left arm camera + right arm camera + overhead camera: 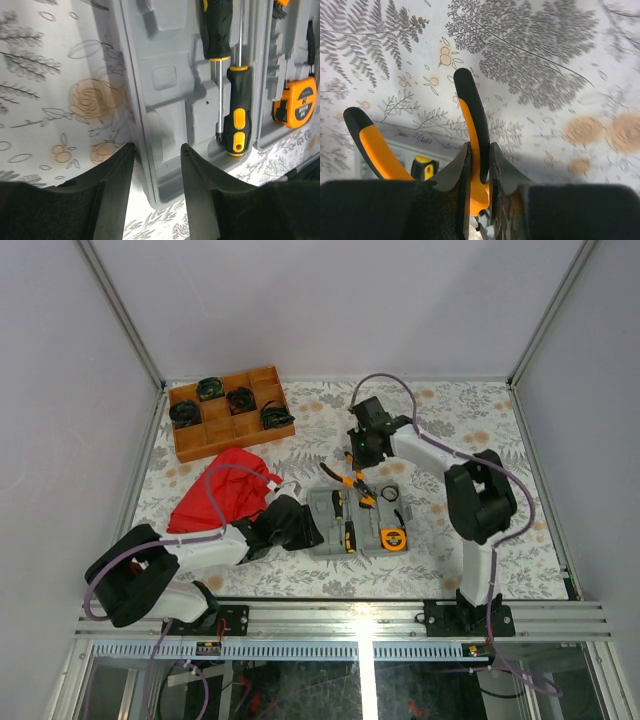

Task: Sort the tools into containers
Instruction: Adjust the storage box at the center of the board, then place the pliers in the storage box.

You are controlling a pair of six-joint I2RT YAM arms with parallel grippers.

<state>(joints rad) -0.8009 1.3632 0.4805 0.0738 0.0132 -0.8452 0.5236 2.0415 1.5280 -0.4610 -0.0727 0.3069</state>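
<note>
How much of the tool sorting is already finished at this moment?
Done: two screwdrivers and the tape measure lie in the grey case. In hand: the right gripper clamps one handle of the pliers. Remaining: seating the pliers in the case. The left gripper stands open at the case's edge.

orange-and-black pliers (472, 125), grey case (165, 77), orange tape measure (295, 102), white tablecloth (545, 60) with grey-and-peach floral print, red cloth (225, 490).

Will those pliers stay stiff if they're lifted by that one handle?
Probably not: the pliers have splayed handles, so the free one may swing. The right gripper pinches only one handle, so they could tilt; the rubbery-looking sleeve likely resists slipping.
</note>
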